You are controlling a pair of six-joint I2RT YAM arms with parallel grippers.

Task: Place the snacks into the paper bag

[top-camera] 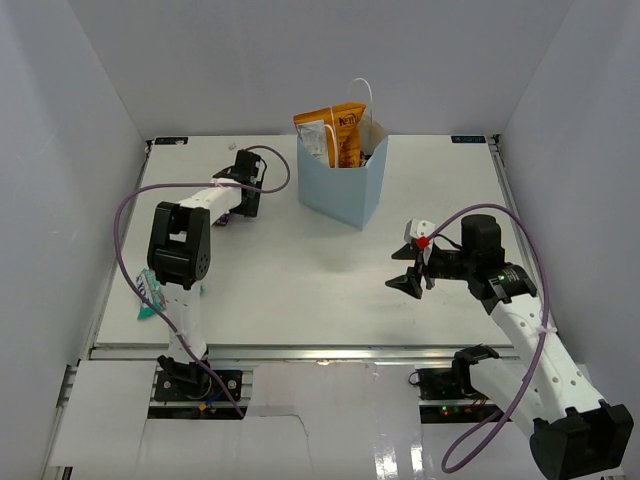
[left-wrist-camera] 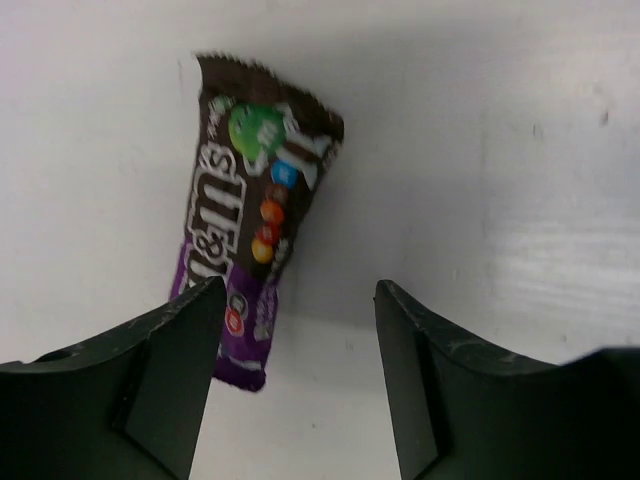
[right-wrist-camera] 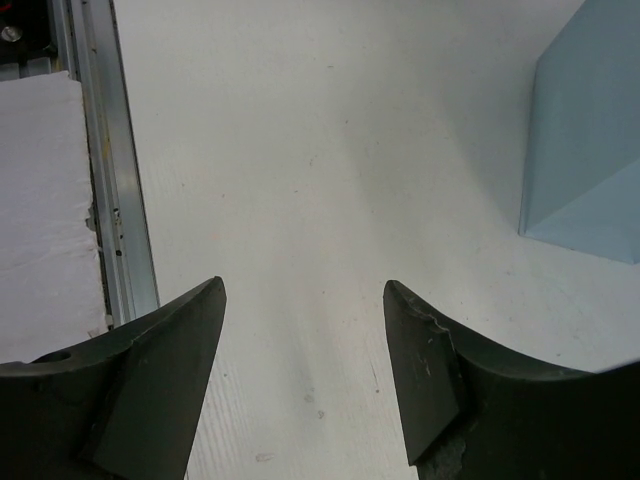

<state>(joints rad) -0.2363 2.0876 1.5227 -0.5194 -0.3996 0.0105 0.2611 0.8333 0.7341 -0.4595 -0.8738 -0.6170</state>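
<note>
The light blue paper bag point(top-camera: 345, 185) stands upright at the back centre, with the orange chip bag point(top-camera: 338, 133) sticking out of its top. The dark purple candy bar point(left-wrist-camera: 250, 225) lies flat on the table; in the top view point(top-camera: 222, 220) only its end shows by the left gripper. My left gripper point(left-wrist-camera: 298, 292) is open and empty just above it, the bar's near end beside the left finger. It also shows in the top view point(top-camera: 236, 205). The green packet point(top-camera: 150, 296) lies by the left arm. My right gripper point(top-camera: 410, 272) is open and empty, right of the bag. The blue and pink-red packets are out of view.
The bag's white loop handle point(top-camera: 366, 95) stands above its rim. The bag's corner shows at the right of the right wrist view point(right-wrist-camera: 590, 150). A metal rail point(right-wrist-camera: 105, 200) and a white foam sheet point(right-wrist-camera: 40, 210) border the table's front edge. Walls enclose the table.
</note>
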